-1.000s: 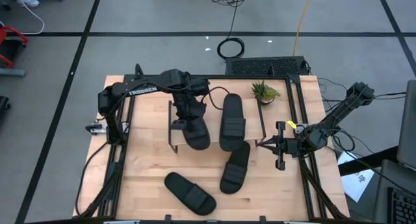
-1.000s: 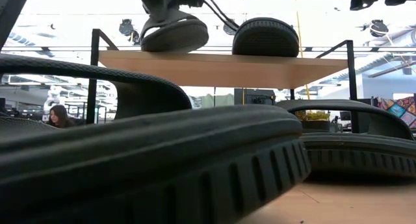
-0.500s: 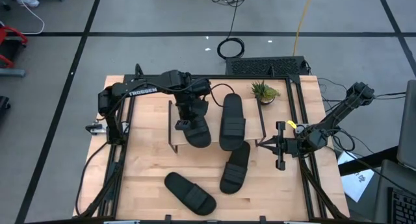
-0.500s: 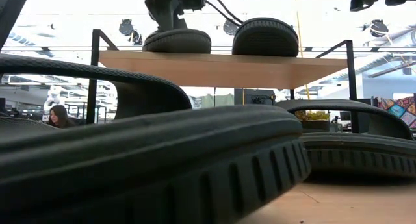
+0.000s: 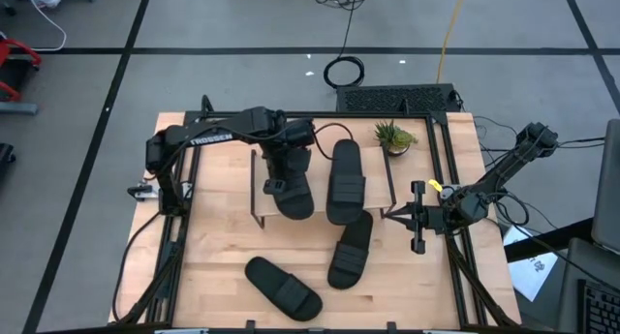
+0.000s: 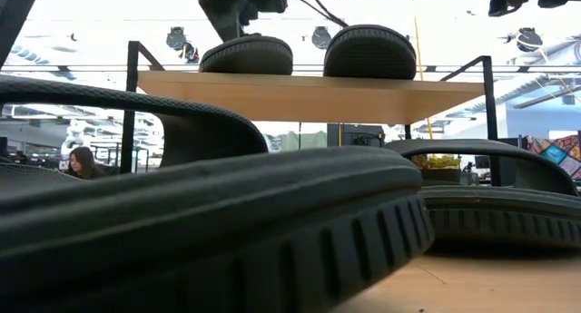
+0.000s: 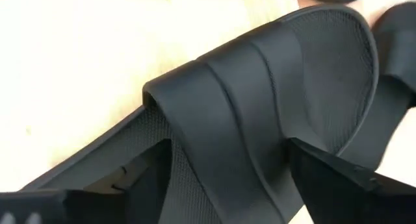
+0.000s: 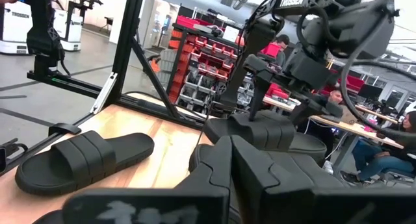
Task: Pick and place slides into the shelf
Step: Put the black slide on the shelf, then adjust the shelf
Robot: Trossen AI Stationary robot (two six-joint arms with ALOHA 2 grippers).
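The shelf [image 5: 260, 184] is standing mid-table, its light plank top carrying two slides side by side. The left shelf slide [image 5: 294, 191] is lying flat with its long axis running roughly front to back, tilted slightly so that its near end points toward the table's front right. The right shelf slide [image 5: 344, 181] is lying parallel beside it, just apart, long axis likewise front to back.

The left gripper [image 5: 279, 175] is hovering directly over the left shelf slide. In the left wrist view its two fingers [image 7: 338, 178] are spread wide, one on either side of the strap band [image 7: 227, 126], and are not clamping it. In the low view both shelf slides are resting level on the plank.

Two more slides are lying on the table in front of the shelf. One slide [image 5: 351, 249] is lying near the shelf's front right leg, long axis slightly diagonal. The other slide [image 5: 282, 288] is lying near the table's front edge, long axis diagonal from rear left to front right.

The right gripper [image 5: 401, 214] is waiting at the table's right edge; its fingers are shut.
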